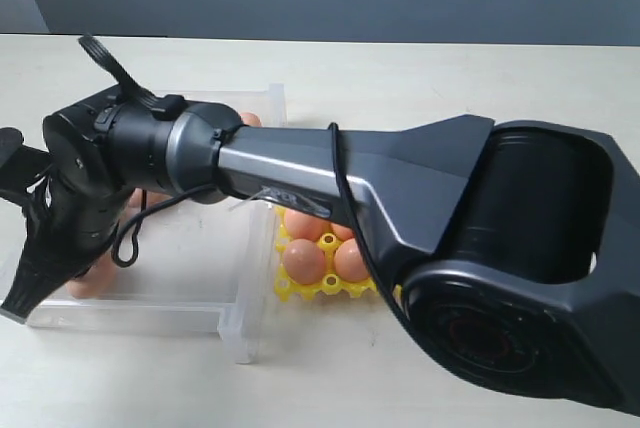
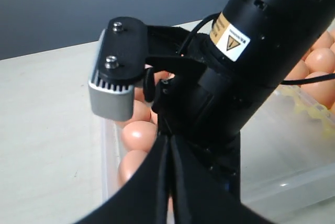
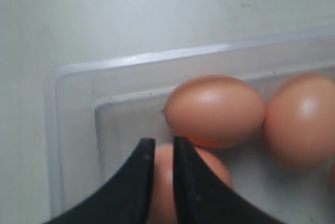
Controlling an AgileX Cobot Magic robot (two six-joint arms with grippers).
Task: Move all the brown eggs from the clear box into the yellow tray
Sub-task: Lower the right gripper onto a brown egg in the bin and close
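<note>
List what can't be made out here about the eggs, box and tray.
- Exterior view: the right arm covers most of the clear box and yellow tray, so the brown eggs cannot be counted.
- Left wrist view: the same arm blocks the box's middle; the tray is cut off by the edge.
- Right wrist view: the right end effector overlaps an egg; contact unclear.
</note>
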